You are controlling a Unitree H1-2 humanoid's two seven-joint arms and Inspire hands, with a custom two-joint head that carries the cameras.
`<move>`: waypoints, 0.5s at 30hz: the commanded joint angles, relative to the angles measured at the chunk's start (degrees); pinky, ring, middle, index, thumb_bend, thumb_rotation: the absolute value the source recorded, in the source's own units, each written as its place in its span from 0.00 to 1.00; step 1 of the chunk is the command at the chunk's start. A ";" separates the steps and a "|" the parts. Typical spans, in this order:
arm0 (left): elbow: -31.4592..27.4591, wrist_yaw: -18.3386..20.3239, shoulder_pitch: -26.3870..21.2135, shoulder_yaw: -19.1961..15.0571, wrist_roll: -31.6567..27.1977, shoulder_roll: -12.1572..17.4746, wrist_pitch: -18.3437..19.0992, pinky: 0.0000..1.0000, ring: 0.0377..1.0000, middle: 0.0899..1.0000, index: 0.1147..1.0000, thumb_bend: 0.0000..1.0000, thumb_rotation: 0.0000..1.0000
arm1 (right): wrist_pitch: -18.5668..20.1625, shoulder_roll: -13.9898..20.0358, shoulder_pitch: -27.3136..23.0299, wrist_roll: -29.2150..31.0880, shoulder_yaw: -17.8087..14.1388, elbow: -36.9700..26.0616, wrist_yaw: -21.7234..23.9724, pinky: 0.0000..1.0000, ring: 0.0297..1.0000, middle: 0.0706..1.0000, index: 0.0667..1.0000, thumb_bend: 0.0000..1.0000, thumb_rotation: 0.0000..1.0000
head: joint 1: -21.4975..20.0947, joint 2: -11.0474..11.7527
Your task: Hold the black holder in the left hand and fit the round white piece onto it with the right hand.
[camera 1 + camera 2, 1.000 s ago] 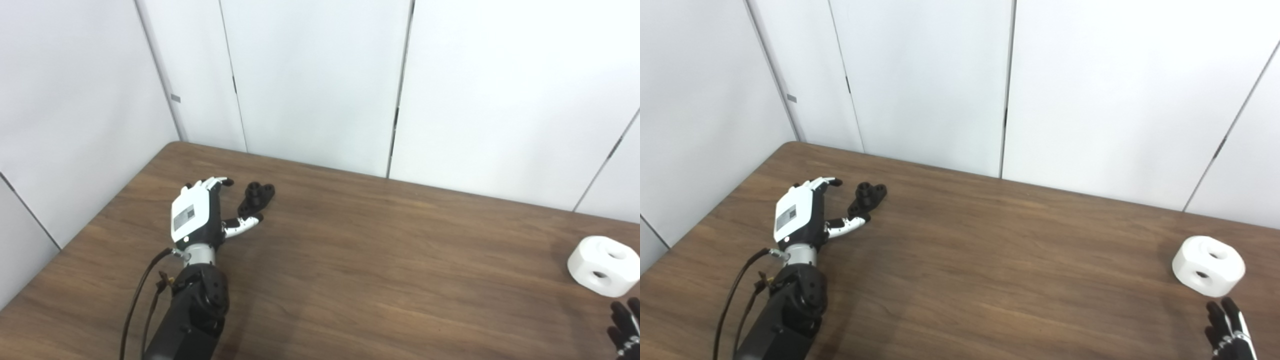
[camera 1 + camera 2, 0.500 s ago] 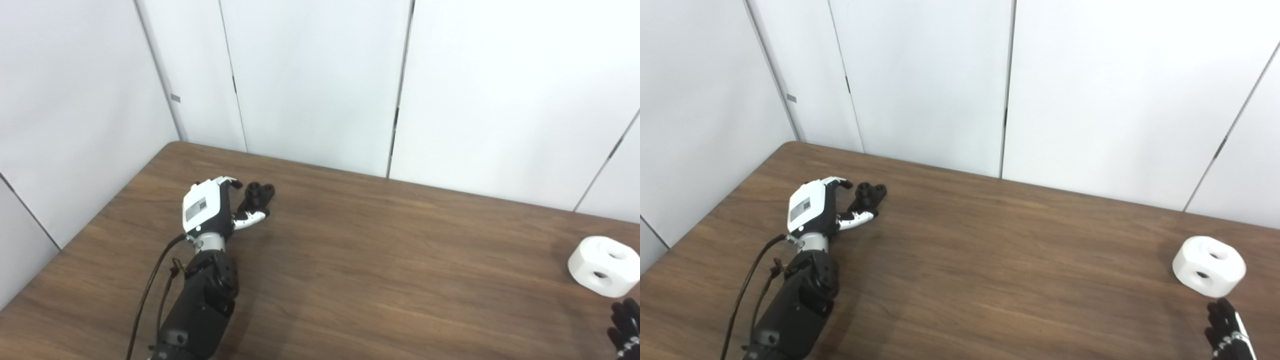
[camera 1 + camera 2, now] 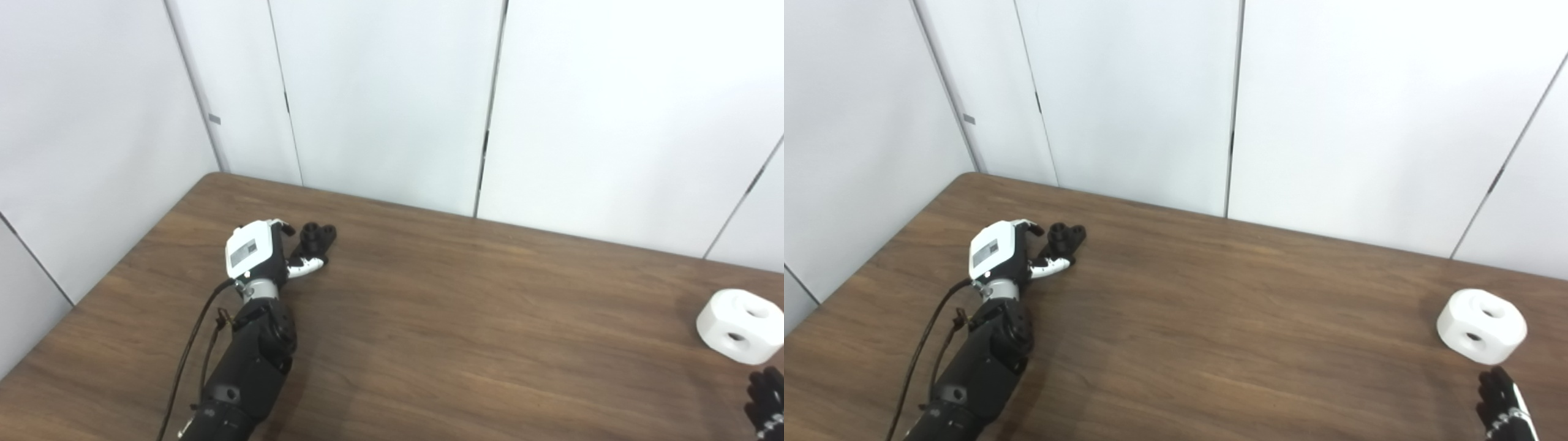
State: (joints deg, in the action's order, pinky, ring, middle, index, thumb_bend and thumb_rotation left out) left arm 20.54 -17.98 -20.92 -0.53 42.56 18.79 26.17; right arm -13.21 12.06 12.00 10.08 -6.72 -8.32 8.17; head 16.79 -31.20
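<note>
Two adjacent head cameras, high, overlooking the same table

Holder far left on table; round piece far right.

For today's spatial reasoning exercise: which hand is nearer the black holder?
Left. The left hand is right beside the black holder; the right hand is across the table.

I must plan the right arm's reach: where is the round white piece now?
The round white piece lies on the table's far right, just beyond the right robot hand, untouched.
</note>
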 commanded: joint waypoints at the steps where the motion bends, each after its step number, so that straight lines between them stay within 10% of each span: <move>1: 0.39 -2.30 -2.91 0.14 0.98 2.16 0.19 1.00 0.92 0.84 0.65 0.89 0.33 | 0.62 -1.18 3.85 0.08 0.17 2.43 -0.29 1.00 0.98 0.96 0.96 0.65 0.99 | 0.08 -0.08; 15: 0.74 -1.89 -3.08 0.54 -0.20 2.73 0.29 1.00 0.93 0.83 0.60 0.89 0.33 | 0.75 -1.33 3.91 -0.66 0.11 2.08 -0.47 1.00 0.97 0.95 0.96 0.65 0.97 | -0.21 -0.75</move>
State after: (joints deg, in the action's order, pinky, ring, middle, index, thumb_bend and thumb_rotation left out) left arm 21.75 -18.56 -21.30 0.08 42.13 19.50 26.32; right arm -12.42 12.00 12.69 9.50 -6.80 -8.95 8.15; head 16.52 -31.90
